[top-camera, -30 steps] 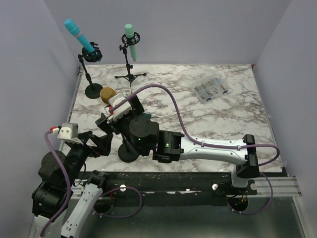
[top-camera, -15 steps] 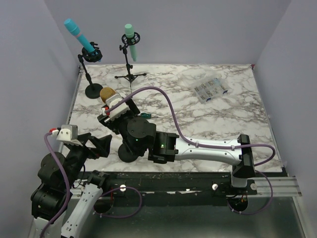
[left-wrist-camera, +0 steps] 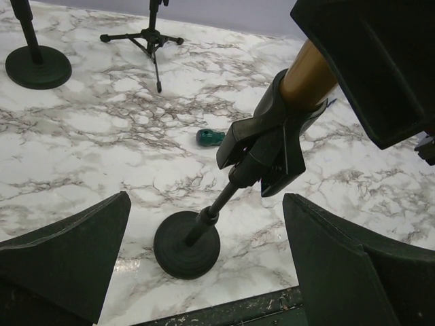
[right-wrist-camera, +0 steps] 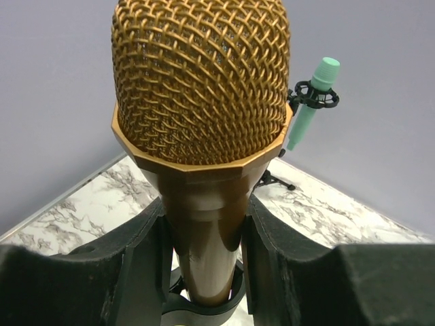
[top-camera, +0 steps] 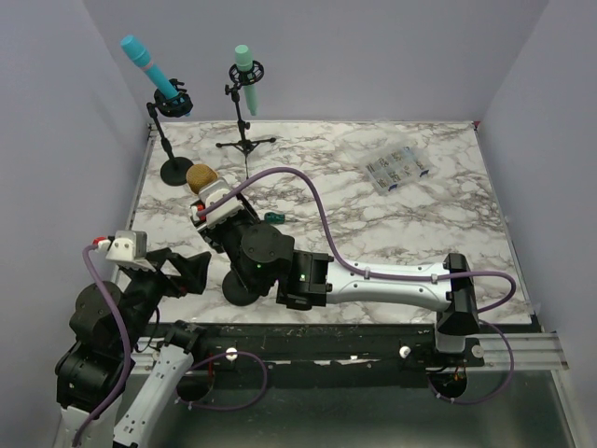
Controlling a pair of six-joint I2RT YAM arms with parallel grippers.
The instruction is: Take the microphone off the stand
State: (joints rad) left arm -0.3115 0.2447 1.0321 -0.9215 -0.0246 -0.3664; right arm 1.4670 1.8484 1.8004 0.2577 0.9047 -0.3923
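Note:
A gold microphone (right-wrist-camera: 200,88) with a mesh head (top-camera: 200,175) sits tilted in the black clip (left-wrist-camera: 262,146) of a stand, whose round base (left-wrist-camera: 187,243) rests near the table's front left. My right gripper (right-wrist-camera: 204,258) is shut on the microphone's body just below the head, with a pad (right-wrist-camera: 143,258) pressed to each side. The clip ring (right-wrist-camera: 197,309) still circles the body under the pads. In the top view the right gripper (top-camera: 216,201) covers the microphone's handle. My left gripper (left-wrist-camera: 204,224) is open high above the near edge, with the stand base seen far below between its fingers and nothing touched.
A blue microphone (top-camera: 149,61) on a round-based stand (top-camera: 176,170) and a green microphone (top-camera: 246,75) on a tripod (top-camera: 244,145) stand at the back left. A small green object (top-camera: 272,217) lies by the right arm. A clear parts box (top-camera: 396,168) sits at the back right.
My right gripper has hardly moved at the gold microphone and its jaws have closed from wide open onto the body. The left arm has hardly moved.

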